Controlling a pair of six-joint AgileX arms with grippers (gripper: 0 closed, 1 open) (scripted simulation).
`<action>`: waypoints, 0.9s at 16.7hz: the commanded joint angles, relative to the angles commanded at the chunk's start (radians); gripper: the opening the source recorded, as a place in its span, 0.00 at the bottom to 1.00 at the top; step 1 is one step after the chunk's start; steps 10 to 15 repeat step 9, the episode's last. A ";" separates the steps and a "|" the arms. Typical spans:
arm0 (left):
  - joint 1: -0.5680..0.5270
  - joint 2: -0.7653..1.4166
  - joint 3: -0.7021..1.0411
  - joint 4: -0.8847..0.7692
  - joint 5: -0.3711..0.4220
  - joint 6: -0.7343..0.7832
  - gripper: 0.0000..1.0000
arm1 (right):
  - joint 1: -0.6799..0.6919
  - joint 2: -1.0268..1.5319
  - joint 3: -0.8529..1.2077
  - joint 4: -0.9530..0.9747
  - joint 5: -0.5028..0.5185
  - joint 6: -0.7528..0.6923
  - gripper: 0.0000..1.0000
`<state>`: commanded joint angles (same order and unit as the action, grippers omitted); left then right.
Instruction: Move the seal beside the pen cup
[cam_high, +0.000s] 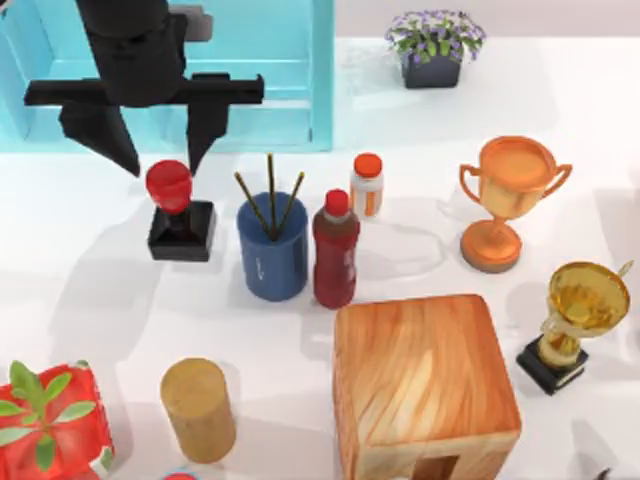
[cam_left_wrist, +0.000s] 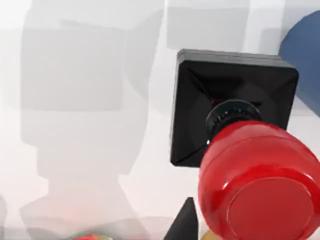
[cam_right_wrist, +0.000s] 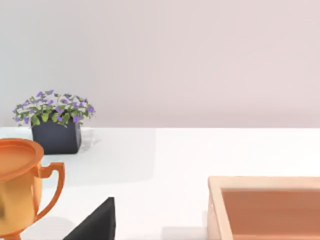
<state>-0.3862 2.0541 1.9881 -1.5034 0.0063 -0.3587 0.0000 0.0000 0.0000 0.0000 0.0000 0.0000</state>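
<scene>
Left hand (cam_high: 160, 160) hangs open just above the seal (cam_high: 181, 215), its 2 fingers straddling the red knob without touching, while the seal stands upright on the bench (cam_high: 420, 255) just left of the pen cup (cam_high: 272, 250), evidently set down.

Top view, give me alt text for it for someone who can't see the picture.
The left gripper hangs open just above the seal, which stands on the white table left of the pen cup with a small gap. A dark red bottle stands right of the cup; trophies, a wooden block and plants sit around.
</scene>
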 joint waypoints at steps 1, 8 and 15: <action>0.000 0.000 0.000 0.000 0.000 0.000 0.83 | 0.000 0.000 0.000 0.000 0.000 0.000 1.00; 0.000 0.000 0.000 0.000 0.000 0.000 1.00 | 0.000 0.000 0.000 0.000 0.000 0.000 1.00; 0.000 0.000 0.000 0.000 0.000 0.000 1.00 | 0.000 0.000 0.000 0.000 0.000 0.000 1.00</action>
